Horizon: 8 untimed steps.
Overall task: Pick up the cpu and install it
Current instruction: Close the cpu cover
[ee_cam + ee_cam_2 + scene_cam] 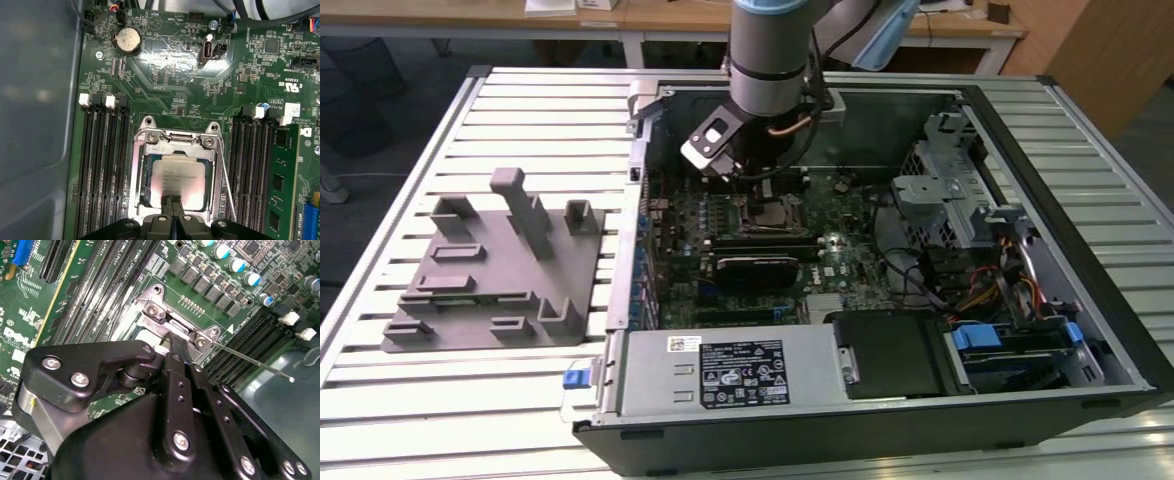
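The cpu (179, 180), a pale silver square chip, lies flat inside the open socket frame (139, 170) on the green motherboard (165, 75). In the first wrist view my gripper (172, 209) stands over the chip's near edge, its two black fingers pressed together with nothing between them. In the second wrist view the same fingertips (177, 346) reach down into the socket frame (156, 310). In the exterior view the gripper (750, 186) hangs just above the socket (769, 212) inside the computer case.
The socket's thin metal lever (226, 175) stands raised beside the frame. Memory slots (102, 165) flank the socket. A black module (754, 266) sits nearby. A grey plastic fixture (494, 270) rests on the slatted table at the exterior view's left; the case walls (635, 200) enclose the board.
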Motion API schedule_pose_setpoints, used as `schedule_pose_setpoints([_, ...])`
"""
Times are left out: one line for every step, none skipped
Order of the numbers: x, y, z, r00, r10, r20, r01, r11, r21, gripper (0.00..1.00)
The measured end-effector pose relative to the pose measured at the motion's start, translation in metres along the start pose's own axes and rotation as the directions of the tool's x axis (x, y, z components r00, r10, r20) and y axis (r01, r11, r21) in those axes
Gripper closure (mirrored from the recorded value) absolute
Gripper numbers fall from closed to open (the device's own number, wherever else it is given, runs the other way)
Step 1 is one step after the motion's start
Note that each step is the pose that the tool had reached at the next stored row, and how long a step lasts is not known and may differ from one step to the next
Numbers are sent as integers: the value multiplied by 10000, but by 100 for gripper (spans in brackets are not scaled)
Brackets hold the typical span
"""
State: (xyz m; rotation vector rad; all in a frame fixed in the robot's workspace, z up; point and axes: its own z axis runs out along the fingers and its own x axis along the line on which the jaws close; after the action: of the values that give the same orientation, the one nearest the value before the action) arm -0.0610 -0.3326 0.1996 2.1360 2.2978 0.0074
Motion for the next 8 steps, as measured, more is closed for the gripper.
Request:
schedule_pose_setpoints([-1,-1,10,10000,-1,6,1,10000,6,89])
schedule_pose_setpoints([-2,-2,17,10000,0,9,0,10000,8,89])
schedule_pose_setpoints([-1,0,21,10000,1,6,-1,10000,7,89])
schedule_pose_setpoints([-1,6,23,10000,2,2,-2,10000,5,89])
schedule_pose_setpoints([-1,19,26,10000,3,-4,-3,10000,3,89])
schedule_pose_setpoints([-1,40,28,10000,1,-16,-1,10000,-3,89])
schedule_pose_setpoints([-5,57,25,10000,0,-7,0,10000,5,89])
schedule_pose_setpoints([-6,67,24,10000,2,-7,-2,10000,10,89])
